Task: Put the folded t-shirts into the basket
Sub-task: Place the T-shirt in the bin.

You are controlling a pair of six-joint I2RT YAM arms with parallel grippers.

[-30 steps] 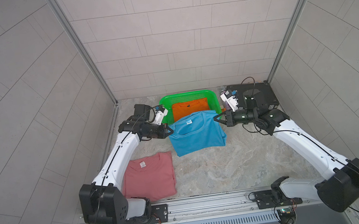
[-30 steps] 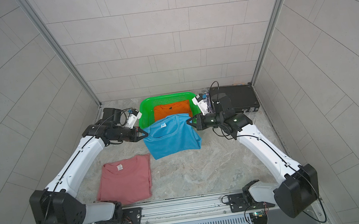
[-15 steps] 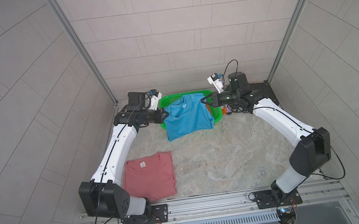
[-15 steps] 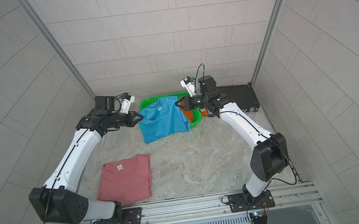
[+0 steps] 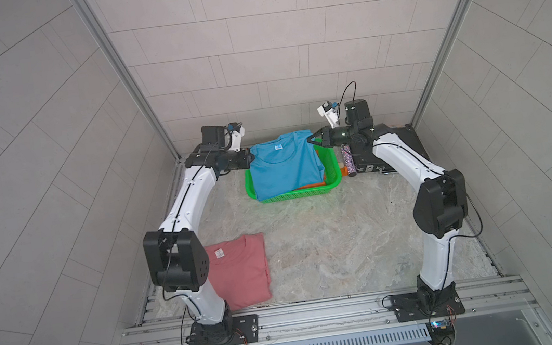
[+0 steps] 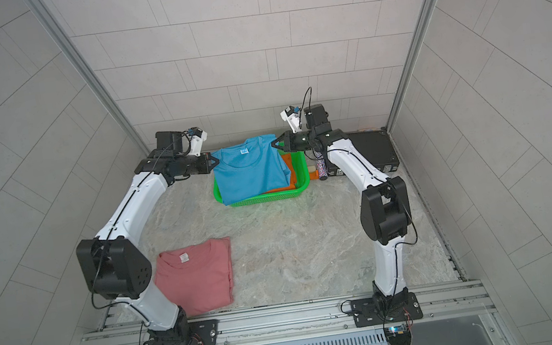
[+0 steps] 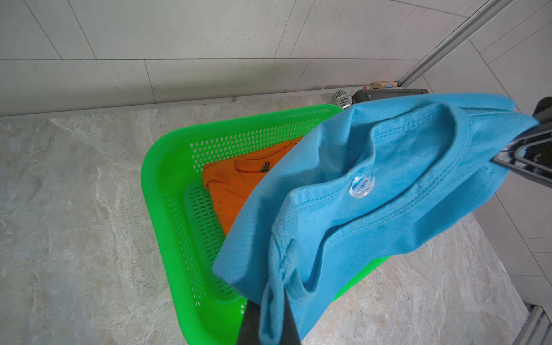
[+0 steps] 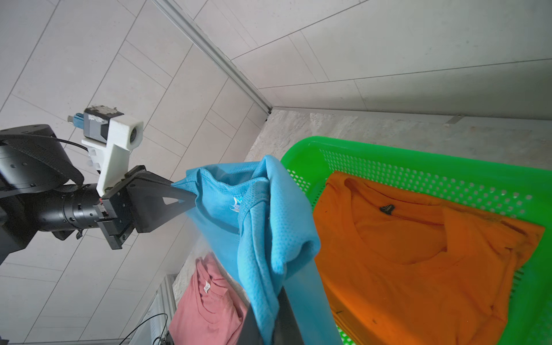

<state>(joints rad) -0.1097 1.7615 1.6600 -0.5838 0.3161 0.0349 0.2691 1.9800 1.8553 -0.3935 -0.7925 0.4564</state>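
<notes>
Left end effector point(image 5: 249, 157) and right end effector point(image 5: 310, 139) each clench a shoulder corner of the sky-blue t-shirt point(image 5: 283, 170), a fine-mesh knit sagging over the perforated green basket point(image 5: 300, 194). Orange t-shirt point(image 8: 403, 254) lies flat inside. Pink t-shirt point(image 5: 240, 271) rests folded on the marbled worktop point(image 5: 329, 238), well apart, bare surface between.

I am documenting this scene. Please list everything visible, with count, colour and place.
blue t-shirt: one, sky blue, held over the basket
orange t-shirt: one, orange, inside the basket
pink t-shirt: one, dusty pink, on table, near left corner
basket: one, bright green, far end of table
case: one, black, right of basket
microphone: one, glittery, between basket and case
table: one, beige marbled, under everything
left pincer: one, black, shut on blue t-shirt
right pincer: one, black, shut on blue t-shirt
</notes>
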